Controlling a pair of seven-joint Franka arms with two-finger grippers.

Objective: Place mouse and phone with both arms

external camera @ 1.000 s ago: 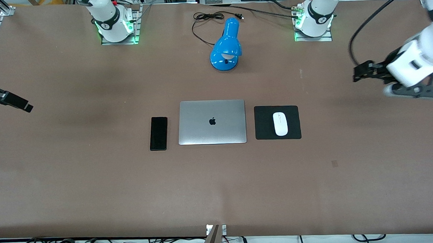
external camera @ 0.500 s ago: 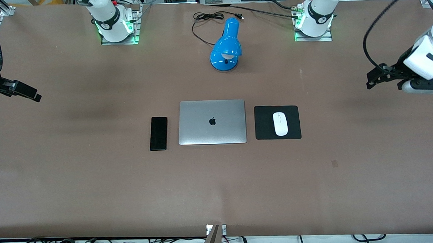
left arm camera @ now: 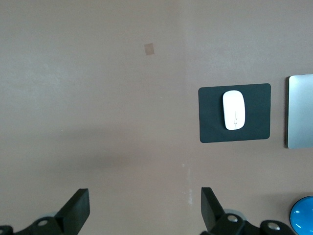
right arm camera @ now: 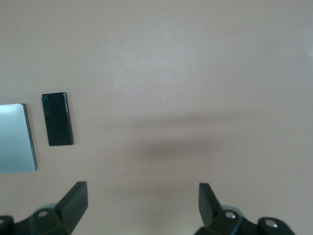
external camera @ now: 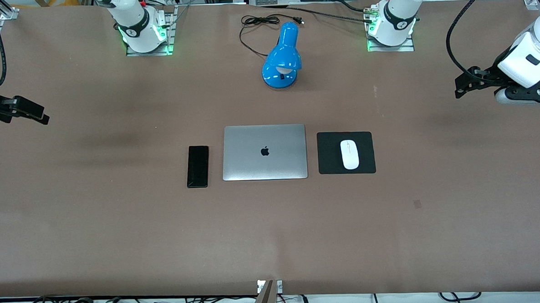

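The white oval mouse (external camera: 350, 154) lies on a square black mouse pad (external camera: 330, 165) beside the closed silver laptop (external camera: 264, 152), toward the left arm's end. It also shows in the left wrist view (left arm camera: 234, 110). The slim black phone (external camera: 197, 166) lies flat beside the laptop, toward the right arm's end, and shows in the right wrist view (right arm camera: 57, 119). My left gripper (external camera: 461, 89) is open and empty, up over bare table at the left arm's end. My right gripper (external camera: 38, 117) is open and empty, up over bare table at the right arm's end.
A blue desk lamp (external camera: 282, 57) with a black cord (external camera: 253, 22) stands farther from the front camera than the laptop, between the two arm bases. The brown table (external camera: 273, 233) is bare nearer the front camera.
My left gripper has moved outward toward the table's end. My right gripper has also moved a little toward its base side. Mouse and phone have not moved.
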